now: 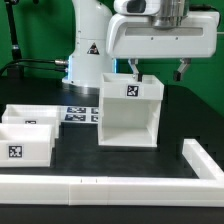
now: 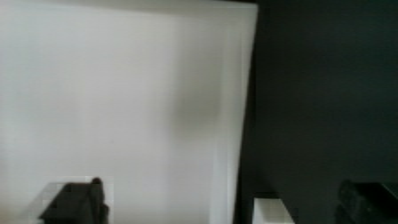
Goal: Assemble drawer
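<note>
The drawer's large open housing [image 1: 130, 112] stands upright at the table's middle, with a tag on its upper front. Two shallow trays lie at the exterior view's left, one behind [image 1: 30, 114] and one in front [image 1: 24, 146], the front one showing a tag. My gripper [image 1: 157, 70] is open just above the housing's right side. One finger [image 1: 132, 68] hangs over the housing's opening and the other [image 1: 181, 70] is outside its right wall. In the wrist view a broad white housing surface [image 2: 125, 100] fills the space beside one fingertip [image 2: 75, 200]; the gripper [image 2: 217, 202] holds nothing.
The marker board [image 1: 76, 115] lies flat between the trays and the housing. A long low white rail [image 1: 110, 186] runs along the table's front and turns up the exterior view's right side [image 1: 200, 158]. The arm's base [image 1: 88, 55] stands behind.
</note>
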{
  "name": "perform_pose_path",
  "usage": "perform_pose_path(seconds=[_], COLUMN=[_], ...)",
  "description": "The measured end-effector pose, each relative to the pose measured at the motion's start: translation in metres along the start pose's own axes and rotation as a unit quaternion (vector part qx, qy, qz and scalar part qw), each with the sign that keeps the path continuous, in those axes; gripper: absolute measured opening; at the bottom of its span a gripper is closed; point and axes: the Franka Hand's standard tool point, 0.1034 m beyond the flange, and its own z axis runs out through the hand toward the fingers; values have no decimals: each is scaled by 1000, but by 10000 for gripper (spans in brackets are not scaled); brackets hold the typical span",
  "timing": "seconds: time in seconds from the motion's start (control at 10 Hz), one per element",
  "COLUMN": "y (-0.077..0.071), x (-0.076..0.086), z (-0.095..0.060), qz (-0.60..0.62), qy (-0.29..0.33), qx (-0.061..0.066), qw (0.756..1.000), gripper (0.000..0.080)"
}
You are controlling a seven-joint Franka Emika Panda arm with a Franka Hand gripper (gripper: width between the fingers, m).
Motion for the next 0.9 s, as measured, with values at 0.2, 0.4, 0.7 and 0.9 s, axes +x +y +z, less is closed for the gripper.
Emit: perform_pose_path(seconds=[0.2,0.4,0.7,0.9], y=[1,1,1,1], x=[-2,-2,-2,-2], z=[7,8,11,11], qz=[11,14,13,13], qy=[-3,-2,-4,-4], qx=[3,3,3,3], qw=[1000,1000,1000,1000], gripper=[650,638,285,150])
